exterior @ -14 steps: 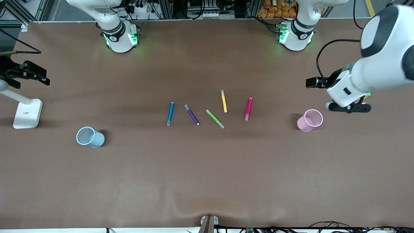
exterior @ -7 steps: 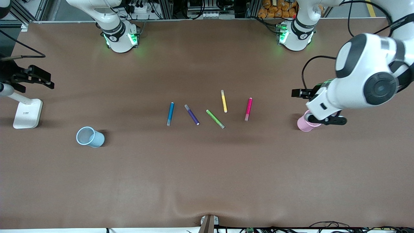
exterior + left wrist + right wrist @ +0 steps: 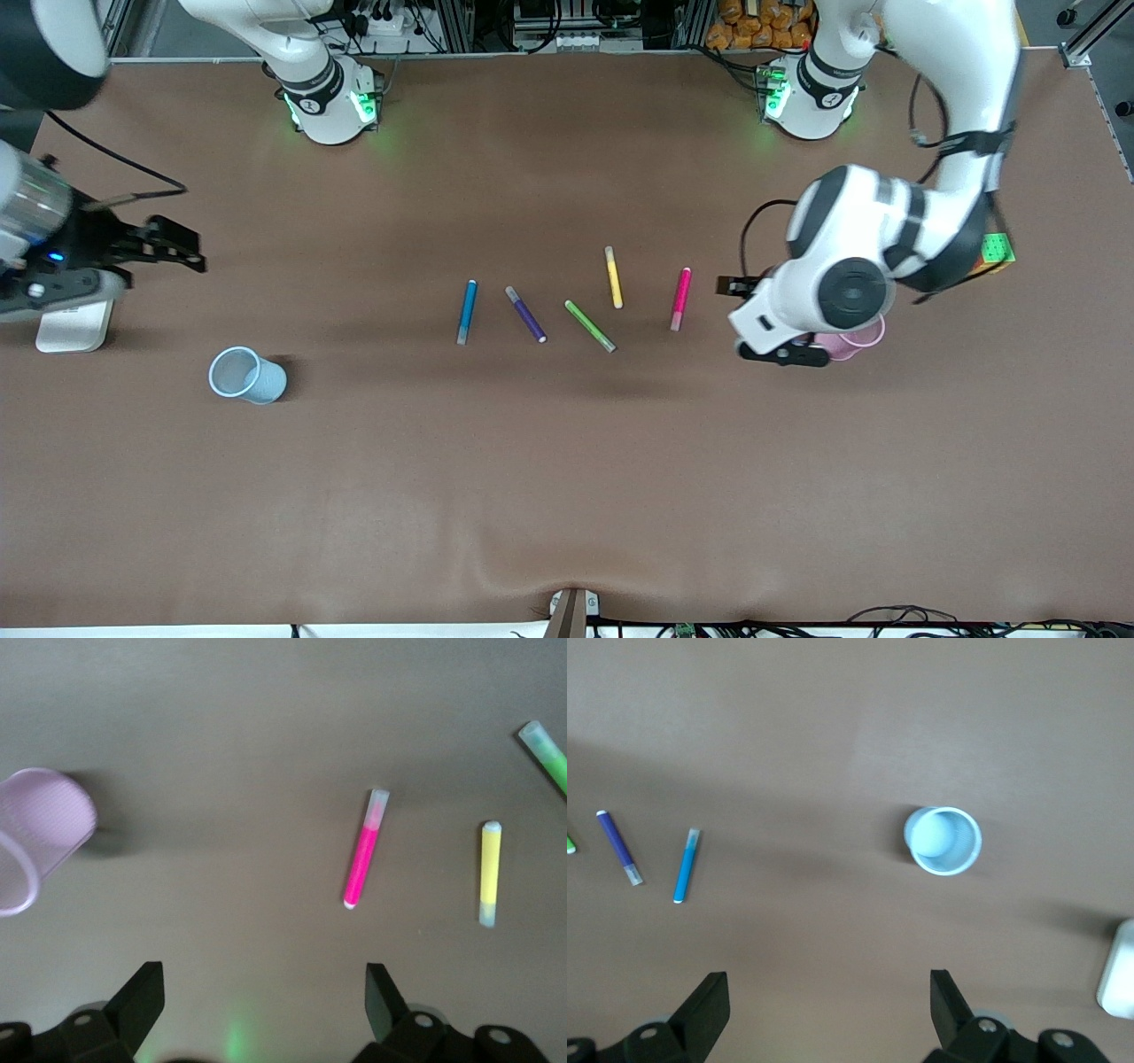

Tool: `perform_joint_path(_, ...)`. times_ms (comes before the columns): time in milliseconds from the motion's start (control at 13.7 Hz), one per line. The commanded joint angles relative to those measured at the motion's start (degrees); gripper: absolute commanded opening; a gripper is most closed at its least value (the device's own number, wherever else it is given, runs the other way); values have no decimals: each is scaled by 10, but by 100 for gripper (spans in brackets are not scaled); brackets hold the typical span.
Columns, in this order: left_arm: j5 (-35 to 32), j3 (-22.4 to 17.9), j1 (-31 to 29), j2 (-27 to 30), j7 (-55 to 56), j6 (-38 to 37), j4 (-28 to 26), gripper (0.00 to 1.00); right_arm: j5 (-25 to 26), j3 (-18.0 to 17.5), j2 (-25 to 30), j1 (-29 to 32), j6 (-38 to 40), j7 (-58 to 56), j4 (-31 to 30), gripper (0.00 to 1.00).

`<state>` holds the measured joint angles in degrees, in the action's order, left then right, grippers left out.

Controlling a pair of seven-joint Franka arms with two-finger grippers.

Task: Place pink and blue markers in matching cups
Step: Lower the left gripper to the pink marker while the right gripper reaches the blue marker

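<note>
The pink marker (image 3: 680, 299) and the blue marker (image 3: 466, 311) lie flat in a row of markers at mid table. At the left arm's end the pale pink cup (image 3: 858, 342) is partly hidden under the left arm. My left gripper (image 3: 265, 970) hangs open and empty over bare table between that cup (image 3: 40, 837) and the pink marker (image 3: 363, 859). The pale blue cup (image 3: 246, 375) stands upright toward the right arm's end. My right gripper (image 3: 828, 979) is open and empty, high over the table, with the blue cup (image 3: 943, 842) and blue marker (image 3: 686, 866) in its view.
Between the two task markers lie a dark purple marker (image 3: 525, 314), a green one (image 3: 590, 325) and a yellow one (image 3: 613, 277). A white stand (image 3: 75, 323) sits at the right arm's end. A coloured cube (image 3: 997, 248) shows beside the left arm.
The left arm has swung in from the table's end, over the pink cup, toward the pink marker. The right arm has moved inward over the table. Both grippers stay open.
</note>
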<state>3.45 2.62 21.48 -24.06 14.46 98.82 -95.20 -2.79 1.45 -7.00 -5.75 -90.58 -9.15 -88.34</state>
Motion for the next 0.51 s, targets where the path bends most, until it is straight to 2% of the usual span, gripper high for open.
perform_joint_path(0, -12, -2, 21, 15, 4, 76, -74, 100, -8, 4, -32, -31, -14, 4, 3, 100)
perform_joint_path(146, -12, -2, 36, 0, 3, 117, -94, 100, -15, 4, -68, -52, -23, 5, 2, 100)
perform_joint_path(438, -12, -2, 68, -61, 3, 159, -85, 98, -49, 4, -128, -83, -83, 9, -8, 100)
